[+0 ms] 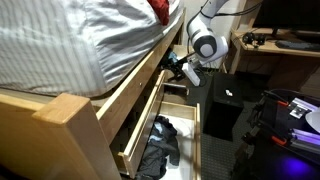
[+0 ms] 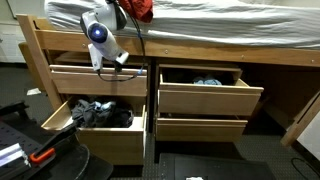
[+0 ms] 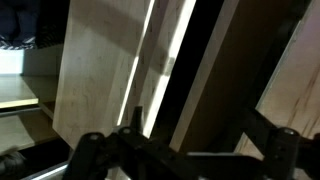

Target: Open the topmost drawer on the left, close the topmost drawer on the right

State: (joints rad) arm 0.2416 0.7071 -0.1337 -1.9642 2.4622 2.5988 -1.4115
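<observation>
Wooden bed frame [image 2: 230, 54]: the robot's hand [image 2: 113, 64] sits at the top edge of the upper left drawer [image 2: 90, 82], which is partly pulled out. The hand is open. The upper right drawer [image 2: 205, 98] stands open, with cloth inside.

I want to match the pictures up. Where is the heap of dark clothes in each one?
Exterior view: heap of dark clothes at bottom centre.
Exterior view: clothes at lower left, in open wooden drawer.
Wrist view: clothes at upper left corner.
Shared landmark: white robot arm above them.
</observation>
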